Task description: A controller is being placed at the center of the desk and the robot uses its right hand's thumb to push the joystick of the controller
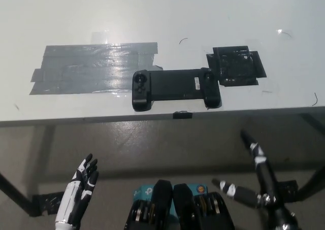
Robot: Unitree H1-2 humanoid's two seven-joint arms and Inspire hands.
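A black controller (175,87) lies flat near the front edge of the white desk (162,22), with a joystick (140,79) on its left grip and another joystick (207,75) on its right grip. My black right hand (254,174) hangs below the desk edge at the lower right, fingers spread apart and holding nothing, well short of the controller. My white left hand (81,187) rests low at the lower left, fingers extended and apart, empty.
A wide patch of grey tape (91,67) covers the desk left of the controller. A black taped square (236,66) lies to its right. Desk legs (15,192) and floor show below the front edge.
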